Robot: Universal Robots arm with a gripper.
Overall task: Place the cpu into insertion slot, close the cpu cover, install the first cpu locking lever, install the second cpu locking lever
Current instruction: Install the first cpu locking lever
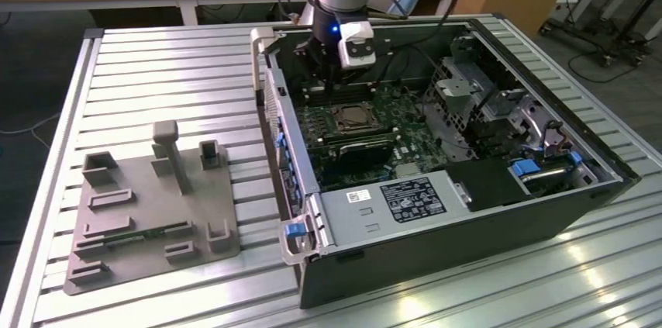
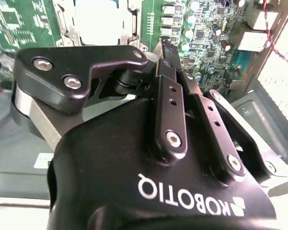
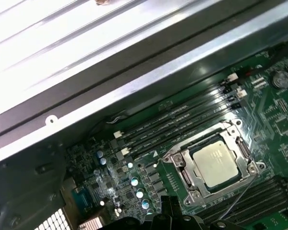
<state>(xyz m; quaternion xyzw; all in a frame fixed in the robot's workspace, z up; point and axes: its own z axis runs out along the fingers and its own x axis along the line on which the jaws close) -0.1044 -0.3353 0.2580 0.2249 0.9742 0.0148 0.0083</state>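
Arm upright, reaching down into open PC case (image 1: 579,150). Gripper (image 2: 156,50) over board, fingers drawn together, nothing held. Cpu (image 3: 216,163) seated in insertion slot (image 3: 197,194), cpu cover (image 3: 181,164) down. Black box (image 1: 486,184) label: print unreadable.

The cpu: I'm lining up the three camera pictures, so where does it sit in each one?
Exterior view: the small flat square silver-grey cpu lies inside the open computer case.
First wrist view: the cpu is ringed by a silver metal frame.
Second wrist view: it shows as a bright square.
Shared landmark: the green circuit board around it.
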